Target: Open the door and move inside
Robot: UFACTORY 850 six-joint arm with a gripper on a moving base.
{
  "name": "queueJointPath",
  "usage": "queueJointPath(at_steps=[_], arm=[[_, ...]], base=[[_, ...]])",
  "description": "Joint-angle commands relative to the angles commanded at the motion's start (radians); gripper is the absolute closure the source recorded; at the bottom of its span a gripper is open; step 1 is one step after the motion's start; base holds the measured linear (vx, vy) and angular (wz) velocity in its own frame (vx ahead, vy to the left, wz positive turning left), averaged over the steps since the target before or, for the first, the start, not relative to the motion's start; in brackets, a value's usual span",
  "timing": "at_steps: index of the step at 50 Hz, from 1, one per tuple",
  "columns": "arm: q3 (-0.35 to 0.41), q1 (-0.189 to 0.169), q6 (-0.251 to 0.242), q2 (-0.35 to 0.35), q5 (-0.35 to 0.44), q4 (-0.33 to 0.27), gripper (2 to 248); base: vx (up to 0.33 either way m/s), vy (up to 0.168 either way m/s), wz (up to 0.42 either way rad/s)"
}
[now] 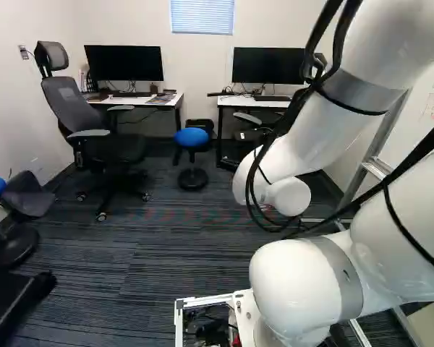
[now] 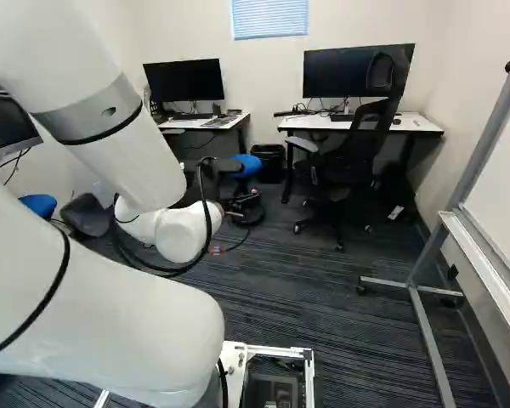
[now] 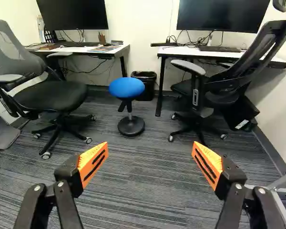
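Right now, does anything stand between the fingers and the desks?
Yes: a gray-backed chair stands before one desk, a black chair before the other desk, and the blue stool between the chairs. No door shows.

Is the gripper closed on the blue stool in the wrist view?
No, the gripper stands open, and the blue stool stands on the floor well ahead of it.

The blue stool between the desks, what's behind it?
A black bin stands behind the blue stool, with the wall farther back. The stool covers part of the bin, so that part can't be seen.
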Motion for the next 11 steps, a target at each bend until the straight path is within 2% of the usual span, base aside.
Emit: queueJointPath(at_steps=[11], arm=[[0.0,0.0,0.0,0.0,0.0,0.0,3]], base=[[0.0,0.0,0.0]])
